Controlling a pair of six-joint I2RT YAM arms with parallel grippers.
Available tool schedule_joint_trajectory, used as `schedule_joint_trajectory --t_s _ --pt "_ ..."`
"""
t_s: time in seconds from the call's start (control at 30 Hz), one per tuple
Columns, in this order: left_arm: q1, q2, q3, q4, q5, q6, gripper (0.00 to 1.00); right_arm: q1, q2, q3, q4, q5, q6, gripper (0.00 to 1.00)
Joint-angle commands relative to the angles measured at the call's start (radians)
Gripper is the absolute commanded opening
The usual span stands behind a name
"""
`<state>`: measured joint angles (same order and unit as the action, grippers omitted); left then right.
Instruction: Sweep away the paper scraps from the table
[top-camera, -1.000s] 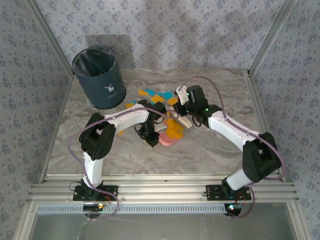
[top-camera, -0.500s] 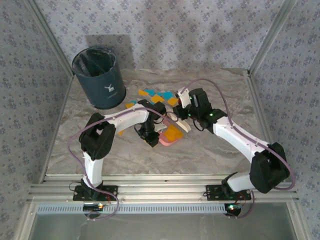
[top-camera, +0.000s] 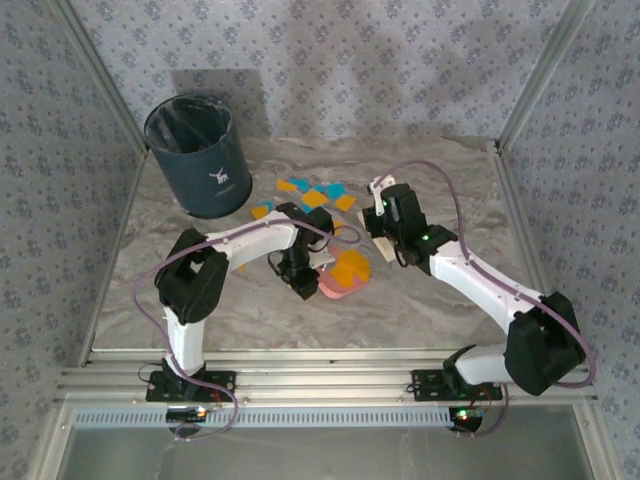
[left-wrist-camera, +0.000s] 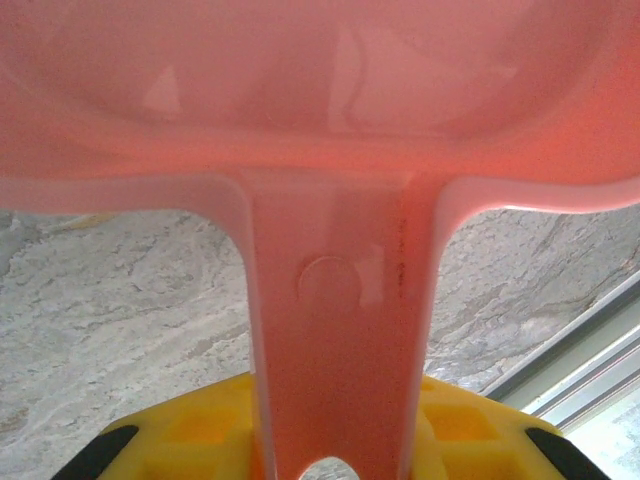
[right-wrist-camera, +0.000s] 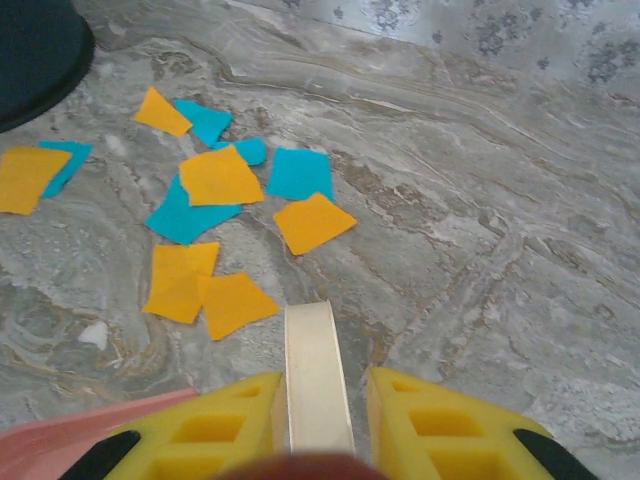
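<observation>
Several orange and blue paper scraps (right-wrist-camera: 220, 175) lie loose on the table (top-camera: 420, 300) beyond the pink dustpan (top-camera: 332, 288), with more orange ones in the pan. Bin (top-camera: 200, 155) interior too dark to read. Left gripper (left-wrist-camera: 330, 440) pinches the dustpan handle. Right gripper (right-wrist-camera: 320, 420) pinches a cream strip (right-wrist-camera: 315, 360), near end hidden.

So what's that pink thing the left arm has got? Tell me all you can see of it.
It is a pink dustpan of glossy, slightly see-through plastic: a shallow wide scoop and a flat handle bearing a round moulded mark. The left gripper is shut on that handle. It sits near the table's middle, with orange paper scraps lying in it. Whether it rests on the table is unclear.
</observation>
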<state>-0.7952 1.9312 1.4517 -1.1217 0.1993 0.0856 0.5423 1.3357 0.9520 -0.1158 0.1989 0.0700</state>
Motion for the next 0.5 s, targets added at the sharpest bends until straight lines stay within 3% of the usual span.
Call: schedule_joint_trajectory --t_s 0.0,0.47 --pt "-0.009 -0.024 -0.004 -0.036 0.024 0.019 0.0 0.004 -0.002 -0.012 0.022 0.037 0.03 0.0" --pt "-0.013 0.012 0.01 -0.04 0.023 0.018 0.0 0.022 0.006 -0.079 0.03 -0.142 0.095 0.0"
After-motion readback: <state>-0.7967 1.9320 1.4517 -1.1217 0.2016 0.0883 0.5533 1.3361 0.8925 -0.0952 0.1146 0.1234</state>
